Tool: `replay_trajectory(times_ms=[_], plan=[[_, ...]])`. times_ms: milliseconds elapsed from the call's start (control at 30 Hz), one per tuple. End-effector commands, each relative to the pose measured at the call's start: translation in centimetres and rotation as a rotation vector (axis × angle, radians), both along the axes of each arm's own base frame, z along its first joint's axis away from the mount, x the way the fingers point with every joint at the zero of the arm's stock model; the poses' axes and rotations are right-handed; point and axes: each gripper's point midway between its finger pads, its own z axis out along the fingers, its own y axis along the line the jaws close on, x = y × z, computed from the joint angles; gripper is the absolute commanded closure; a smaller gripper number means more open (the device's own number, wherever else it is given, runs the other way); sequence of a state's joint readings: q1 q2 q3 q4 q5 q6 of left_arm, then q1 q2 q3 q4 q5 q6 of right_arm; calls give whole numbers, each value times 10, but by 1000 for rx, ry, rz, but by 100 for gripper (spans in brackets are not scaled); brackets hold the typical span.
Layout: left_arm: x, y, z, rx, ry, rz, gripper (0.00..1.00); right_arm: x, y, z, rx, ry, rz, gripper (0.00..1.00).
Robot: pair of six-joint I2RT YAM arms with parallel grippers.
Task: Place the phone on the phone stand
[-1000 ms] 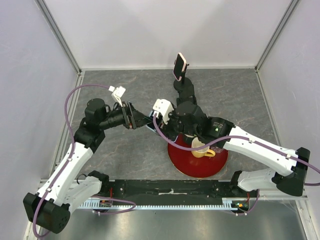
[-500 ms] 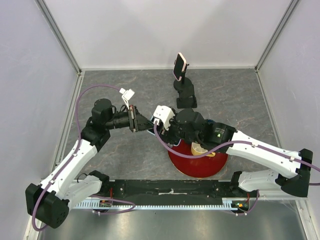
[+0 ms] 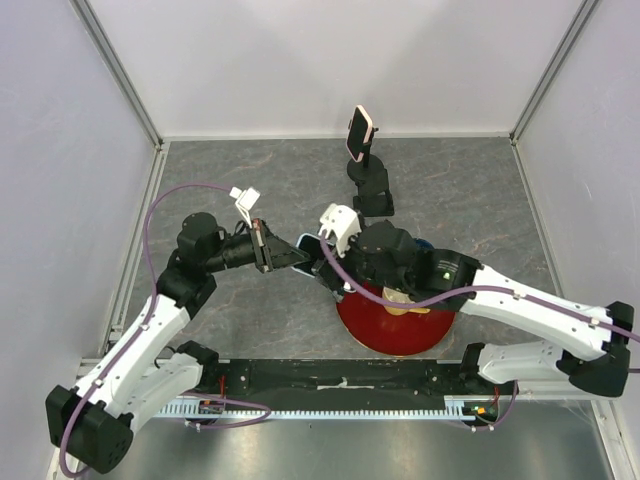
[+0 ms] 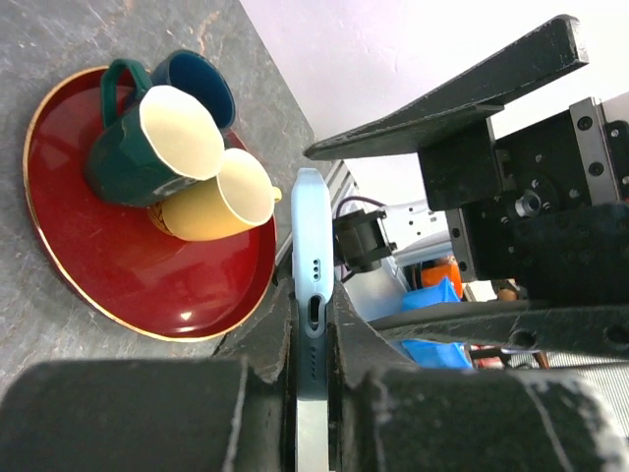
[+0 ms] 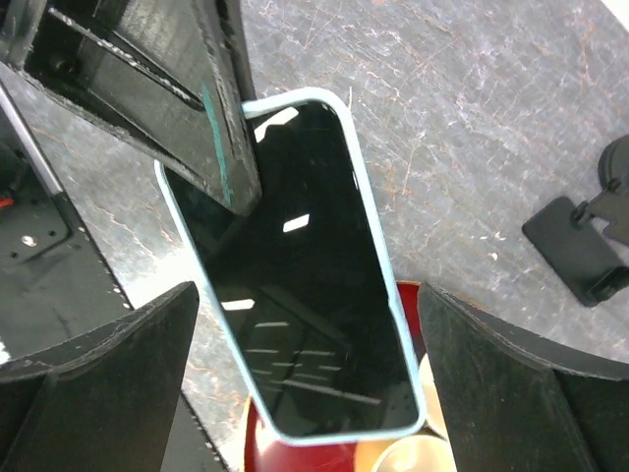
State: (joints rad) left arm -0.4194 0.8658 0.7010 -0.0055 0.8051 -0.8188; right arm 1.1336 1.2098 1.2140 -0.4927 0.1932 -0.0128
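The left claw [image 4: 312,329] is clamped on the phone [image 4: 311,246], its black fingers [image 4: 263,344] pressed against both faces. The phone, in a pale blue case, is seen edge-on, with the charging port and speaker holes facing the camera.

Beyond it on the grey marbled bench [image 4: 59,39] lies a red plate [image 4: 108,265] with a thin gold rim. Three mugs stand on the plate, bunched together: a dark green mug [image 4: 147,147] with a cream inside, a yellow mug [image 4: 221,197] touching it, and a dark blue mug [image 4: 201,84] behind them.

The right claw [image 4: 349,236] is spread wide, one black finger on each side of the phone and clear of it.
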Motion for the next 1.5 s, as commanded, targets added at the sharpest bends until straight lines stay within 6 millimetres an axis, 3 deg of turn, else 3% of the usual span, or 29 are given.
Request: replay_trajectory(times_ms=[0,67,100,133,200,233,300,367,400,433,500,533,600,633,700,733,1000,1133,1467], plan=[[4,3,32,-108,-83,65,98,-11,-16,16,179,116,-96,2],[7,5,29,-124,-75,91,98,-18,-20,24,277,181,-122,2],[6,6,36,-152,-80,98,98,-20,-22,15,290,217,-138,2],[8,7,33,-161,-68,112,98,-24,-24,24,348,230,-138,2],[5,9,44,-219,-78,118,98,-24,-30,16,420,303,-207,2],[6,10,40,-233,-65,136,98,-23,-37,28,493,295,-227,2],[2,14,53,-293,-85,147,98,-18,-48,22,581,352,-312,2],[2,17,53,-330,-66,172,98,-16,-60,38,723,370,-344,2],[1,18,55,-345,-65,173,98,-15,-61,27,766,428,-374,2],[-1,20,58,-372,-81,182,98,-16,-64,41,850,430,-364,2],[-3,23,57,-405,-62,191,98,-13,-70,35,933,490,-392,2],[-4,25,62,-426,-77,199,98,-12,-70,45,995,494,-370,3],[-4,28,59,-444,-61,220,98,-14,-68,38,1056,538,-322,12],[-7,30,63,-461,-76,219,98,-16,-64,58,1165,553,-253,15],[-7,31,61,-475,-63,228,98,-20,-56,50,1193,597,-174,20],[-7,32,62,-480,-64,228,98,-22,-55,65,1254,592,-119,21],[-7,33,63,-505,-70,232,98,-23,-38,76,1353,602,25,21],[-6,34,62,-515,-71,237,98,-19,-35,79,1411,630,49,38],[-1,38,58,-554,-75,264,98,-13,-32,70,1447,648,40,57]])
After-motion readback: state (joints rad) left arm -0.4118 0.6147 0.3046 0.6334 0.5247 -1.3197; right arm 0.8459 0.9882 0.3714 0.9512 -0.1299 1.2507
